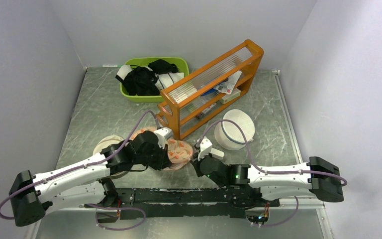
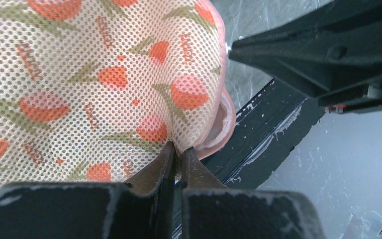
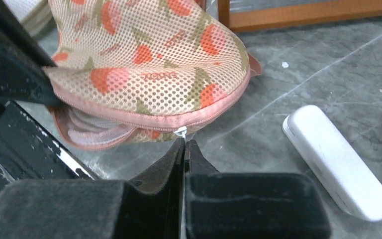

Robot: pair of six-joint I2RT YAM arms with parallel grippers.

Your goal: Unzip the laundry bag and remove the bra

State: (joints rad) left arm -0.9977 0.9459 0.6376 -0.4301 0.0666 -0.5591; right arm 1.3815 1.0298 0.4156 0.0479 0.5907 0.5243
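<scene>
The two dark fingers of my right gripper (image 3: 184, 142) are nearest to the lens. They are pressed together on the small white zipper pull (image 3: 181, 132) of the laundry bag (image 3: 149, 59). My left gripper (image 2: 178, 152) is pressed together too, pinching a fold of the printed mesh close to the pink zipper rim (image 3: 129, 118). The bag lies between both grippers at the middle of the near edge of the tabletop (image 3: 298, 69), just beyond the dark rail there. I cannot tell whether it rests on the tabletop or hangs from my two grips.

From the pull toward the left gripper the rim gapes, and a pale lining shows in the gap (image 3: 97, 135). On the other side of the pull the teeth are closed. So I judge the unzipping is in hand and only partly done. The bra I cannot see; I suppose it is inside the bag.

The next move calls for drawing the pull along the curved rim into the closed part, while the left gripper holds the fabric firm so that the bag does not follow. The pull is tiny and may slip out. The orange rack (image 1: 209, 84) and the white cylindrical bag (image 1: 235, 128) stand near, toward the far edge.
</scene>
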